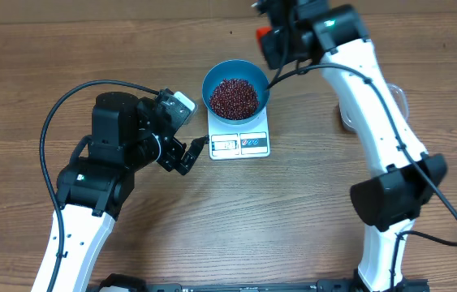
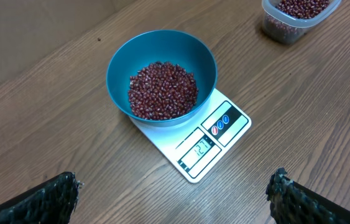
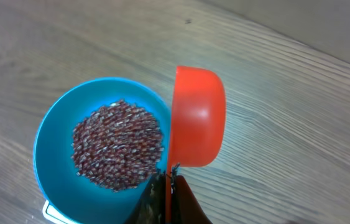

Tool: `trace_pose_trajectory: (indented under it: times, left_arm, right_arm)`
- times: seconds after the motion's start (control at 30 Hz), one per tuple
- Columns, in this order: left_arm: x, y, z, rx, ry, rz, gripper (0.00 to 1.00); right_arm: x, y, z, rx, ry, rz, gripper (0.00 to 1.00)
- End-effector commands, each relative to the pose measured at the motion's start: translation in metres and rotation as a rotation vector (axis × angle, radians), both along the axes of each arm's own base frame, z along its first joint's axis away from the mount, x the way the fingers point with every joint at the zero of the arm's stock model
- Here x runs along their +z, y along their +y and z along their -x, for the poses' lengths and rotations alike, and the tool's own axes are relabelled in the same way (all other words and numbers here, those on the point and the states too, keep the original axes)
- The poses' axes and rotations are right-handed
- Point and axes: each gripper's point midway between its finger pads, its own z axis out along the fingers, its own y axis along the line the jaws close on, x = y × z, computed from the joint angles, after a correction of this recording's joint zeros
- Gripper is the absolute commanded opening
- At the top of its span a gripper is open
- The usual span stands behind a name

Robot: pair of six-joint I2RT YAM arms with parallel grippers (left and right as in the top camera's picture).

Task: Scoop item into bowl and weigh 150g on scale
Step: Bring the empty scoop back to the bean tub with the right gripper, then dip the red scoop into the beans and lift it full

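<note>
The blue bowl [image 1: 212,81] stands on the white scale [image 1: 240,144] and holds a heap of dark red-brown beans [image 1: 234,98]. In the left wrist view the bowl [image 2: 119,68], the beans [image 2: 162,90] and the scale [image 2: 215,134] lie ahead of my left gripper [image 2: 175,183], which is wide open over bare table. My right gripper [image 3: 170,177] is shut on the handle of an orange scoop [image 3: 198,118]. The scoop is tipped on its side beside the right rim of the bowl [image 3: 50,162], and no beans show in it.
A clear plastic tub [image 2: 296,15] with more beans stands to the right of the scale, partly hidden by the right arm in the overhead view. The left arm [image 1: 114,138] sits left of the scale on the wooden table [image 1: 293,211].
</note>
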Motion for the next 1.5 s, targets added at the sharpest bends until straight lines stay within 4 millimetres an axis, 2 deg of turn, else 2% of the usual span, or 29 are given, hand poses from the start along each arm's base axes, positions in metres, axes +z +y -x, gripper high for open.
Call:
trace_pose_trajectory:
  times: [0.0, 0.17, 0.33, 0.37, 0.5, 0.67, 0.9, 1.07, 1.3, 1.43, 1.47]
  left_arm:
    - [0.000, 0.000, 0.000, 0.003, 0.010, 0.017, 1.00]
    - [0.000, 0.000, 0.000, 0.003, 0.010, 0.017, 1.00]
    - [0.000, 0.000, 0.000, 0.003, 0.010, 0.017, 1.00]
    - [0.000, 0.000, 0.000, 0.003, 0.010, 0.017, 1.00]
    - [0.000, 0.000, 0.000, 0.003, 0.010, 0.017, 1.00]
    - [0.000, 0.000, 0.000, 0.003, 0.010, 0.017, 1.00]
    - [0.000, 0.000, 0.000, 0.003, 0.010, 0.017, 1.00]
    - [0.000, 0.000, 0.000, 0.003, 0.010, 0.017, 1.00]
    - [0.000, 0.000, 0.000, 0.003, 0.010, 0.017, 1.00]
    - [-0.001, 0.000, 0.000, 0.003, 0.011, 0.017, 1.00]
    - [0.000, 0.000, 0.000, 0.003, 0.010, 0.017, 0.99]
  right_arm:
    - [0.056, -0.037, 0.001, -0.110, -0.062, -0.151, 0.04]
    - [0.062, -0.095, 0.001, -0.213, -0.015, -0.257, 0.04]
    - [0.045, -0.166, 0.014, -0.367, 0.069, -0.206, 0.04]
    - [0.040, -0.185, 0.020, -0.420, 0.093, -0.174, 0.04]
    - [0.024, -0.215, 0.040, -0.430, 0.166, -0.079, 0.04]
    - [-0.002, -0.224, 0.064, -0.376, 0.296, 0.012, 0.04]
    - [-0.038, -0.222, 0.085, -0.352, 0.435, 0.033, 0.04]
    - [-0.046, -0.224, 0.087, -0.312, 0.446, 0.049, 0.04]
    - [-0.075, -0.237, 0.090, -0.312, 0.482, 0.057, 0.04]
    - [-0.082, -0.247, 0.078, -0.333, 0.434, 0.065, 0.04]
    - [-0.083, -0.255, 0.072, -0.350, 0.410, 0.101, 0.04]
